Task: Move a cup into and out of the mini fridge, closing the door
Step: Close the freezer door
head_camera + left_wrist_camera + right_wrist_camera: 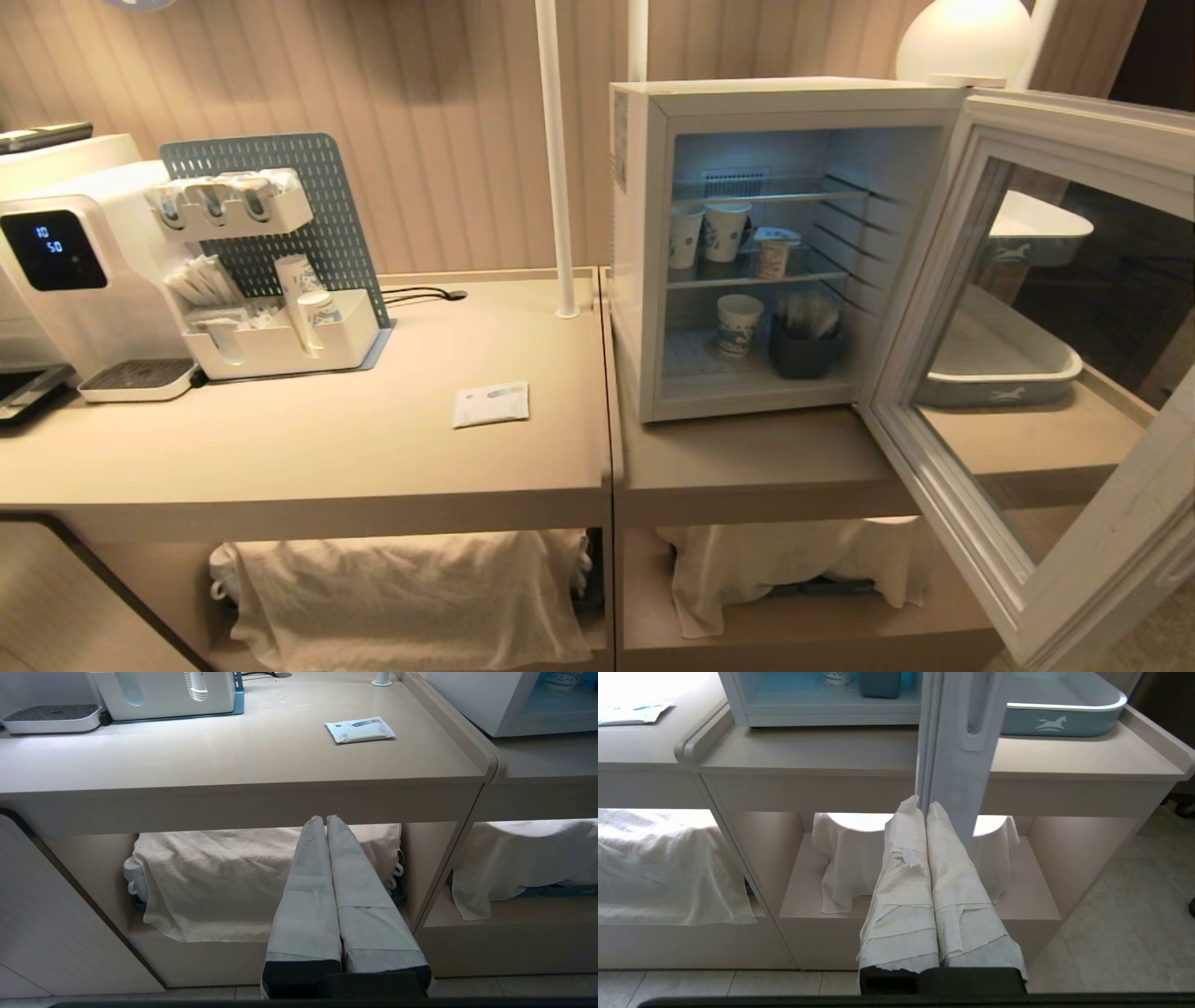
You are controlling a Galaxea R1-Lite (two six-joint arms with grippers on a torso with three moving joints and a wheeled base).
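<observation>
The bench [392, 448] runs across the head view in two joined sections, with cloth-draped shelves below. The mini fridge [644, 233] stands on the right section, close to the seam between the two and towards the back edge. Its door [943, 280] is swung wide open to the right, its free edge reaching out past the bench's front edge. Behind the open door a blue-sided tray [1004, 392] sits near the bench's right end.

Inside the fridge, on the middle wire shelf, the cup [773, 254] stands upright to the right of two patterned paper cups [707, 233]. Another paper cup [738, 325] and a dark holder [805, 350] sit on the fridge floor.

A small white packet [491, 404] lies flat on the left section, near the seam.

Neither arm shows in the head view. The left gripper [325, 820] hangs below the bench's front edge, fingers pressed together on nothing, well below and left of the cup. The right gripper [923, 807] is likewise closed and empty, low before the right section, its tips just beside the door's lower edge [952, 742], well apart from the cup.
</observation>
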